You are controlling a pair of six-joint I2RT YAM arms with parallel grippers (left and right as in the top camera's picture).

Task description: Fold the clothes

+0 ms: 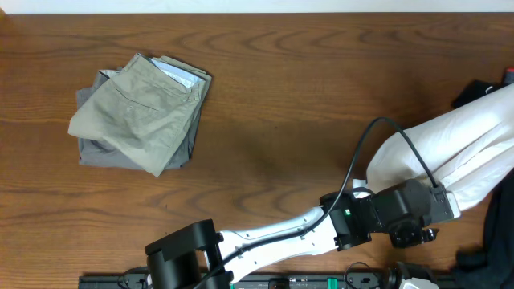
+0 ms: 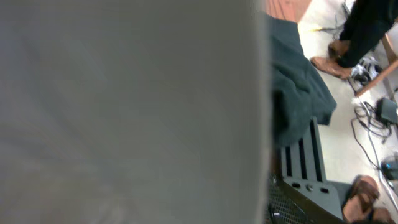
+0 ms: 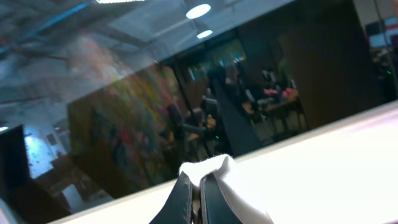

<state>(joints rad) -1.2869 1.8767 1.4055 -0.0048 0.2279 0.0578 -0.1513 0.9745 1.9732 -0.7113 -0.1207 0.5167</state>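
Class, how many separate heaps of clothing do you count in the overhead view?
3: a folded khaki-and-grey stack upper left, the white T-shirt at right, black cloth at the right edge; more may lie out of frame.

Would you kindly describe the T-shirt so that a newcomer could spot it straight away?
Look along the wooden table to its right edge in the overhead view: the white T-shirt hangs there from the right gripper. Unlike the folded khaki trousers at the left and the black garment beside it, it is bright white and unfolded.
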